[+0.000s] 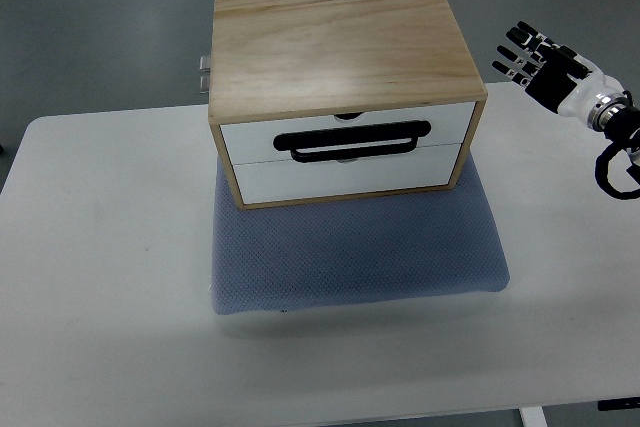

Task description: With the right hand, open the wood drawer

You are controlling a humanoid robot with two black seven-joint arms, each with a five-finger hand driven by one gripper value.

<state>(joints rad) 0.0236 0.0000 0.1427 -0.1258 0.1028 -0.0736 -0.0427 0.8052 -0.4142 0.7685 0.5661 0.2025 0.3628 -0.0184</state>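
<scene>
- On the white table [100, 247], a grey-blue mat [360, 257] lies near the middle, and the wood drawer box [335, 47] sits on the mat's far half, its front facing the robot.
- Two white drawer fronts show on that face, one above the other; the upper drawer front [250, 139] and the lower drawer front [345, 179] both look flush with the wooden frame, so neither appears pulled out.
- A black handle [355, 139] runs across the seam between the two fronts; from this angle I cannot tell which drawer it belongs to.
- Nothing touches the handle.
- At the right edge of the view, the right hand [545, 67] hovers beside the box's upper right corner, well apart from the handle and clear of the box.
- Its fingers [515, 52] are spread and extended toward the box, holding nothing.
- No left arm shows anywhere.
- My judgement: the task is at its very beginning. No part of the opening is done.
- Left to do: bring the right hand round to the front face, hook the fingers behind the handle, and pull the drawer toward the robot.
- The box may slide on the mat when pulled, since nothing braces it.
</scene>
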